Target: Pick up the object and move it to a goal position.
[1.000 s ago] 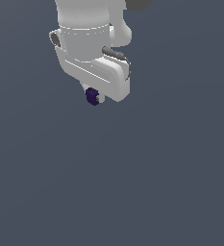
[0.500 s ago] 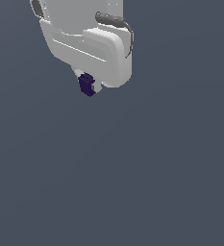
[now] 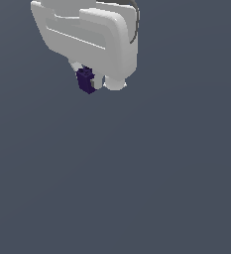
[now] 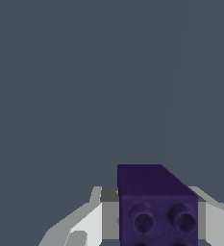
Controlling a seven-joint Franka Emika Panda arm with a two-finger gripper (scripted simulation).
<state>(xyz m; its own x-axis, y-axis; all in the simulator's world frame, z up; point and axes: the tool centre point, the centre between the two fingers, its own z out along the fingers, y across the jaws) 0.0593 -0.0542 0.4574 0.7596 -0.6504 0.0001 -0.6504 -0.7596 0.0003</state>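
Currently, a small dark purple block, studded like a toy brick, is gripped by the white end effector near the top of the exterior view, well above a plain grey-blue background on which no tabletop edge or goal marker can be made out. In the wrist view, the block is seen clamped between two white fingers, one on each side, with two round studs facing the camera and much of its body projecting beyond the fingertips. The main risk is judged to be a slip: only part of the block appears to be covered by the pads, so it could be twisted or dropped if the arm is swung quickly or stopped abruptly. A second risk is judged to be misplacement, since no goal is visible and the target cannot be checked from either view. The height of the block above any surface cannot be told either.
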